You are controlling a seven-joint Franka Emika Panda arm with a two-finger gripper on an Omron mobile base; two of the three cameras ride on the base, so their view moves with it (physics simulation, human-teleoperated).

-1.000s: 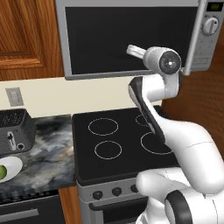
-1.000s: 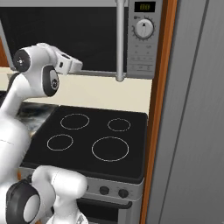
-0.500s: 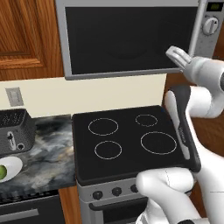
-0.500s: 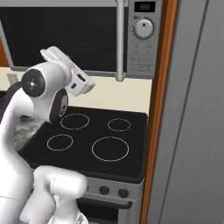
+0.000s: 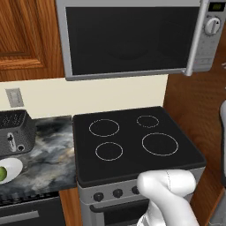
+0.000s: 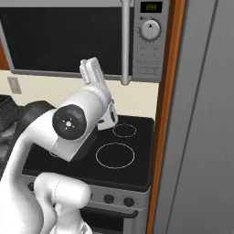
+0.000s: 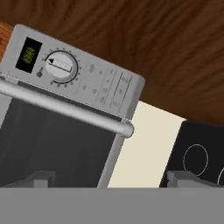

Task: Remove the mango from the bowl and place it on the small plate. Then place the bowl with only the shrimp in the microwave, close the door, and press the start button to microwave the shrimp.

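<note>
The microwave (image 5: 132,37) hangs over the stove with its dark glass door (image 5: 128,39) shut. Its long bar handle (image 6: 124,43) and its side panel with the round knob (image 6: 150,29) stand at the right. My gripper (image 6: 91,68) points up, below the door and left of the handle, open and holding nothing. In the hand view the knob (image 7: 61,65), the display (image 7: 28,54) and the handle (image 7: 65,109) lie ahead of my spread gripper (image 7: 111,181). The mango (image 5: 2,173) rests on the small plate (image 5: 13,167) at the far left. The bowl and the shrimp are hidden.
A black stove top (image 5: 132,137) with four rings lies under the microwave. A dark toaster (image 5: 15,132) sits on the marble counter (image 5: 53,154). A wooden side wall (image 5: 194,101) and a tall grey panel (image 6: 201,137) close off the right.
The arm has swung to the right, out of the middle of the left base view, and the hand now points up at the microwave's handle and panel. The jaws stayed open.
</note>
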